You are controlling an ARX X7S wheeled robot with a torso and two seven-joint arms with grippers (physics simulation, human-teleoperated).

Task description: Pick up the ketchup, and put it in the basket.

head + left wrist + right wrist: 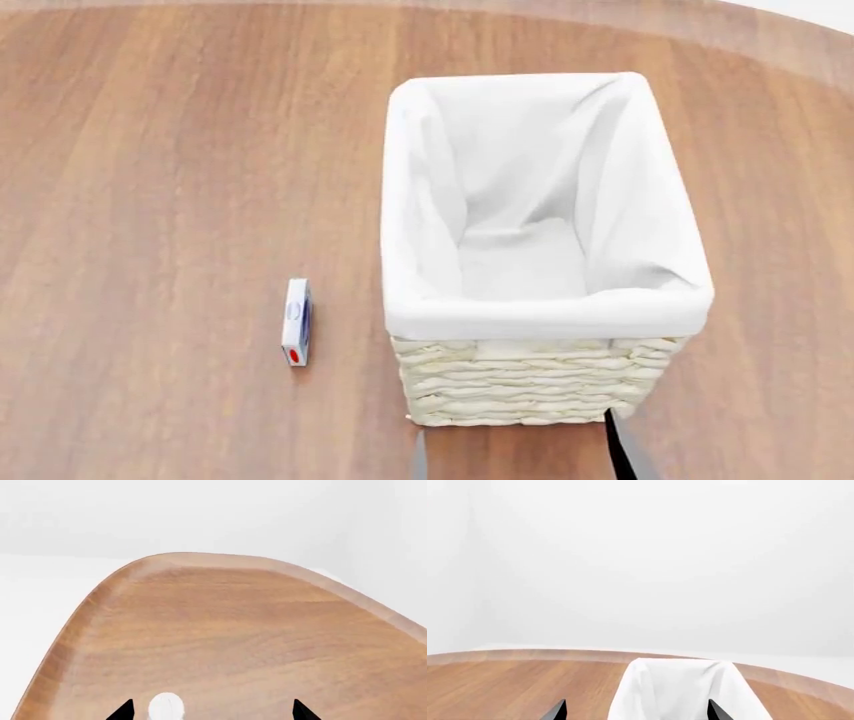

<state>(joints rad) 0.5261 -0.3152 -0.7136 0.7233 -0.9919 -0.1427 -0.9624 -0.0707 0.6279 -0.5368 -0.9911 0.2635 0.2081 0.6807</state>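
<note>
Head view shows us the basket (541, 385) standing on the wooden table (160, 150), its white cloth liner (534, 320) folded over the rim and nothing inside that we can see. Just beside it, apart, a small white box (296, 322) with a red dot lies on the wood. The ketchup itself we cannot identify with certainty; in the left wrist view a rounded white cap-like shape (166, 706) sits between our left gripper (212, 711) tips, which may be the bottle's top, but too little shows to say. Those tips stand well apart, touching nothing. The right gripper (636, 711) is likewise spread wide, with the liner's far edge seen between its tips. We judge a plastic squeeze bottle to be light, smooth and somewhat yielding, so we would grip its body around the label rather than the narrower cap, and squeeze gently to avoid slipping or buckling it.
</note>
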